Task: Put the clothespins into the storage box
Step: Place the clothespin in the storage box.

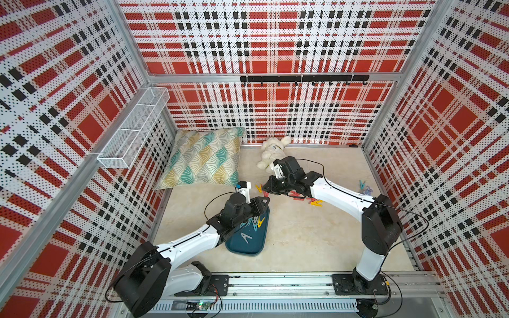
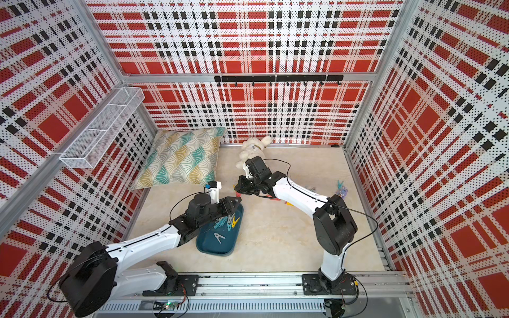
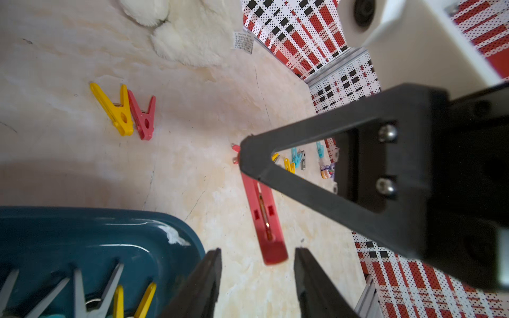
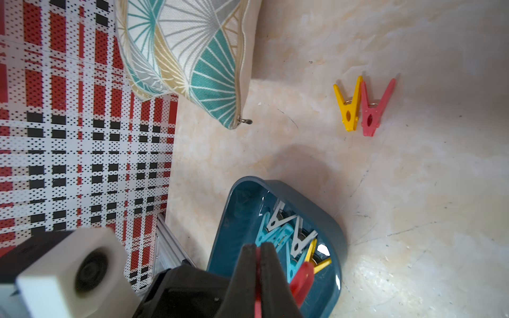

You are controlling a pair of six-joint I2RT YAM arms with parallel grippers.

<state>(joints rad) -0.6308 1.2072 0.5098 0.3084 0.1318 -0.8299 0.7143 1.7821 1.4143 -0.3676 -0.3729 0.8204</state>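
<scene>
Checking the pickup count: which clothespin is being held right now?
The red clothespin pinched in the right gripper; every other one lies on the table or in the blue box.

No text can be read. A small white fabric tag (image 3: pixel 243 41) on the fluffy white plush toy (image 3: pixel 192 35) carries dark print, but it is too small to read.

Top views look down from overhead; wrist cameras sit close behind left end effector (image 3: pixel 257 252) and right end effector (image 4: pixel 259 247), both showing the storage box (image 4: pixel 234 220).
</scene>
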